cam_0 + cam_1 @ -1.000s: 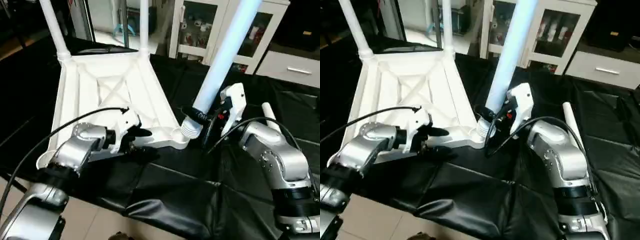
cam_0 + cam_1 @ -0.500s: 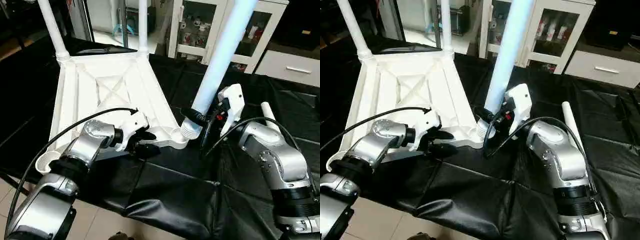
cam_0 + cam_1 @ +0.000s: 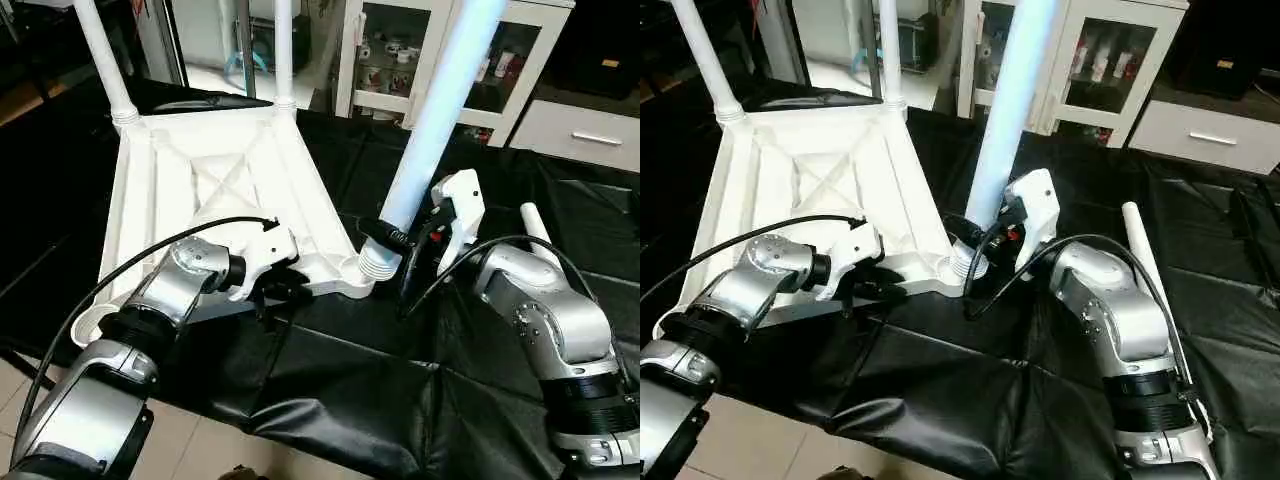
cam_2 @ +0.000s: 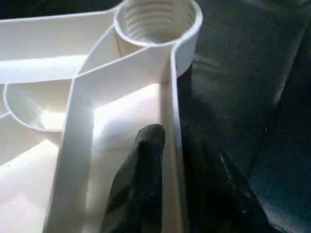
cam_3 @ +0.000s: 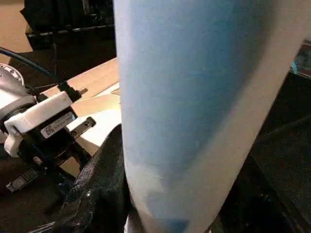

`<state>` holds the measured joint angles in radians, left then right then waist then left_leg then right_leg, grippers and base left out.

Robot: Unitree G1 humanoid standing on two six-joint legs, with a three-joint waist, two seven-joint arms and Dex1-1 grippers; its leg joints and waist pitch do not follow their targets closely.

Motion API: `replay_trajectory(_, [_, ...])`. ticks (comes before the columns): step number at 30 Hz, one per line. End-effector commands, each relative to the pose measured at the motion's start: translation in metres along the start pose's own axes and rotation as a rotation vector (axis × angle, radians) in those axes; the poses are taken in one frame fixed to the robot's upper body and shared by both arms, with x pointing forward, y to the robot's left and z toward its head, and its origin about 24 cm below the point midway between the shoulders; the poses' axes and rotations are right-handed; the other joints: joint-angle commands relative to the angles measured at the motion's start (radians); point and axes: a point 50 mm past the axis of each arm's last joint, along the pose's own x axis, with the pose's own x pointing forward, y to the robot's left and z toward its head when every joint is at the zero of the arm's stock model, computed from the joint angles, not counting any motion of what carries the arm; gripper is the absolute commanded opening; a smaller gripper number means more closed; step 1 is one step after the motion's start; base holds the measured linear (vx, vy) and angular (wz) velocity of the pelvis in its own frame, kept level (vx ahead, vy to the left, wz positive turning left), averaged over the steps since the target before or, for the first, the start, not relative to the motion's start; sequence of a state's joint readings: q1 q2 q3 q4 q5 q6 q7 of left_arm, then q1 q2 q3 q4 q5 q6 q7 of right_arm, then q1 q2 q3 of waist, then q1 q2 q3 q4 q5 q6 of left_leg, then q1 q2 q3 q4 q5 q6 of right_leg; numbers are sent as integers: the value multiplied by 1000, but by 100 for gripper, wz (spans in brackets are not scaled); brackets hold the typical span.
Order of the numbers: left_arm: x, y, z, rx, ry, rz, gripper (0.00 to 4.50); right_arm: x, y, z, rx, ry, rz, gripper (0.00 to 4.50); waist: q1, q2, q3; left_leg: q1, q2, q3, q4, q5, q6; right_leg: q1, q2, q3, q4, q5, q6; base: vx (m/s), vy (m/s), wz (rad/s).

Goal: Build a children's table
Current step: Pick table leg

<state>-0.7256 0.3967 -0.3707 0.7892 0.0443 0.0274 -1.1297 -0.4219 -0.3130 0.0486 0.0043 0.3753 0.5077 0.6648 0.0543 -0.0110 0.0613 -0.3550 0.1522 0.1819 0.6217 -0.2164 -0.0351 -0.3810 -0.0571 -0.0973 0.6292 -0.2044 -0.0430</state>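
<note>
The upturned tabletop (image 3: 215, 190) lies on the black-covered desk (image 3: 340, 380), its near rim close to the desk's front edge, with open black cover from 3 to 5 o'clock where a loose leg (image 3: 538, 232) rests. We reach our left gripper (image 3: 282, 290) in low from 8 o'clock, its fingers (image 4: 141, 184) clenched astride the near rim wall, one inside and one outside. Our right gripper (image 3: 975, 255), bent in from 4 o'clock, has its fingers grasping the third leg (image 3: 430, 110) standing in the near corner socket (image 3: 365, 265).
</note>
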Motion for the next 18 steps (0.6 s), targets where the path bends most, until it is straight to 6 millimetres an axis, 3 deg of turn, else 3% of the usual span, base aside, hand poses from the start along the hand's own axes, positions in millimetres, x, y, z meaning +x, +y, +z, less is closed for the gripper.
replay_trajectory(1, [-1,-4,-15,-29,97,-33,58,3,-1,5,-19,-8,7,185,2,10,-66,10,99,-44,-83,-140,2,51,-129,85,-80,-124,-223,0,0,0])
replay_trajectory(11, [1,-19,-17,-12,66,-78,3,8,-1,0,-7,29,13,185,-2,6,-64,8,98,-41,-83,-137,6,49,-129,86,-82,-151,-223,0,0,0])
replay_trajectory(15, [5,-29,-4,31,-51,-101,3,10,-2,-10,-6,100,8,185,-1,8,-65,9,102,-42,-85,-128,4,47,-128,86,-79,-149,-218,0,0,0])
replay_trajectory(17, [8,-41,1,47,-95,-132,3,10,-1,-15,-10,127,21,185,-1,1,-65,8,101,-39,-84,-122,9,48,-130,86,-78,-144,-218,0,0,0])
replay_trajectory(18, [9,-45,1,53,-97,-135,3,10,0,-16,1,125,28,185,1,3,-65,6,102,-39,-84,-118,12,48,-131,87,-76,-143,-218,0,0,0])
